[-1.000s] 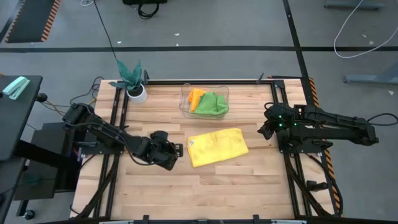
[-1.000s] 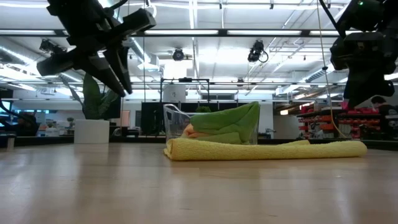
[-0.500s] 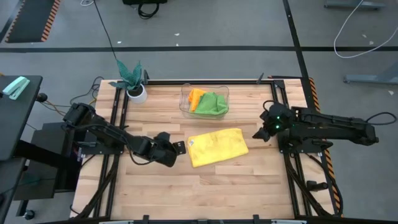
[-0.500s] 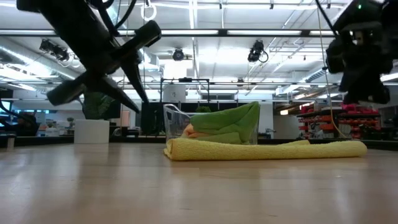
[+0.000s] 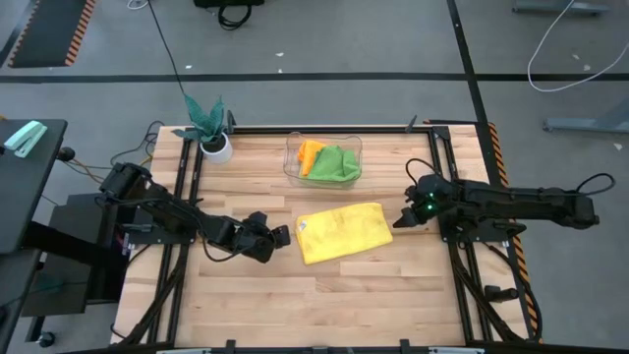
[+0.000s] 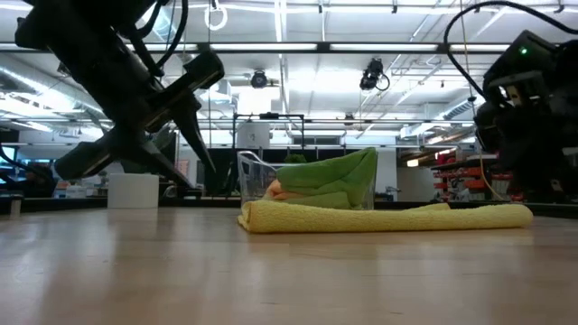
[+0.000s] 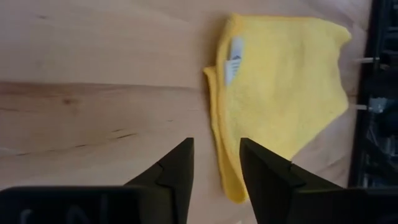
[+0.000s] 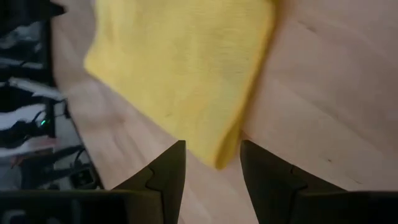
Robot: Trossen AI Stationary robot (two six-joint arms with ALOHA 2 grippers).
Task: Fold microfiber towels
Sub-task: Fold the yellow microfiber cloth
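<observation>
A yellow microfiber towel (image 5: 344, 232) lies folded on the wooden table, with its white tag (image 7: 233, 59) up near its left edge. Orange (image 5: 310, 151) and green (image 5: 338, 163) towels sit in a clear bin (image 5: 291, 169) behind it. My left gripper (image 5: 282, 236) hangs open just left of the yellow towel, slanting down. In the left wrist view its fingers (image 7: 216, 163) frame the towel's near left edge. My right gripper (image 5: 400, 221) is open at the towel's right edge, and its fingers (image 8: 211, 155) frame a corner there. In the low view the left fingers (image 6: 191, 170) are above the tabletop.
A teal-leaved plant in a white pot (image 5: 214, 146) stands at the table's far left. Black frame rails (image 5: 187, 197) run along both sides of the table. Bare wood (image 5: 334, 305) lies between the yellow towel and the near edge.
Both grippers have sunk toward the table and tipped further downward. The left one has edged right toward the yellow towel's left edge. In the low view its fingers stand wider apart than before. The right one has moved left toward the towel's right edge. The towel has stayed put.
</observation>
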